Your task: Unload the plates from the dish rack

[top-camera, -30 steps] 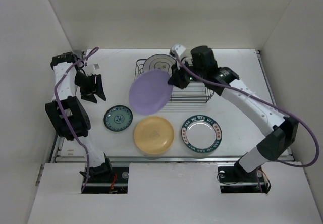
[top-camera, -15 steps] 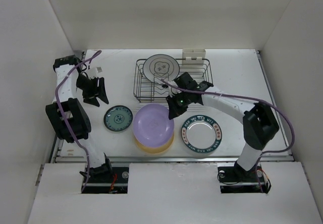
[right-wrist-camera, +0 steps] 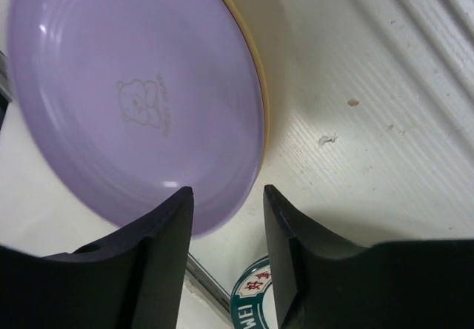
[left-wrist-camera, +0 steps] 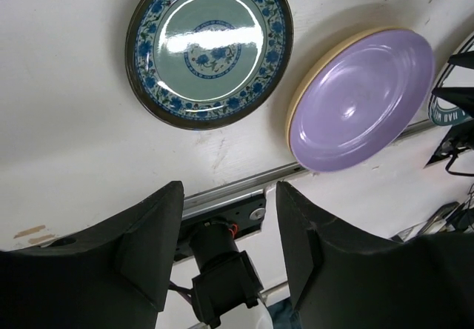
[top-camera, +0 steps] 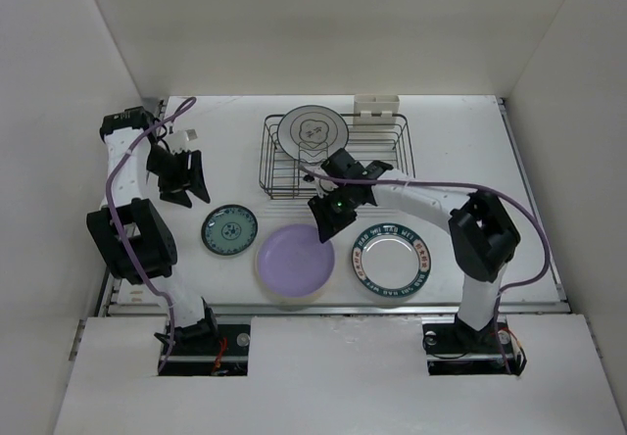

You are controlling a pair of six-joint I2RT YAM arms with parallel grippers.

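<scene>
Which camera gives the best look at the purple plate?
The left wrist view: the purple plate shows whole and large. Top view: whole but small. Right wrist: close, but cropped at the edge.

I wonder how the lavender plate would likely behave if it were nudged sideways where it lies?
The lavender plate looks rigid and glossy, so it would probably slide as one piece. It rests on the yellow plate, so a push may skate it off. It lies flat, so rolling seems unlikely.
</scene>
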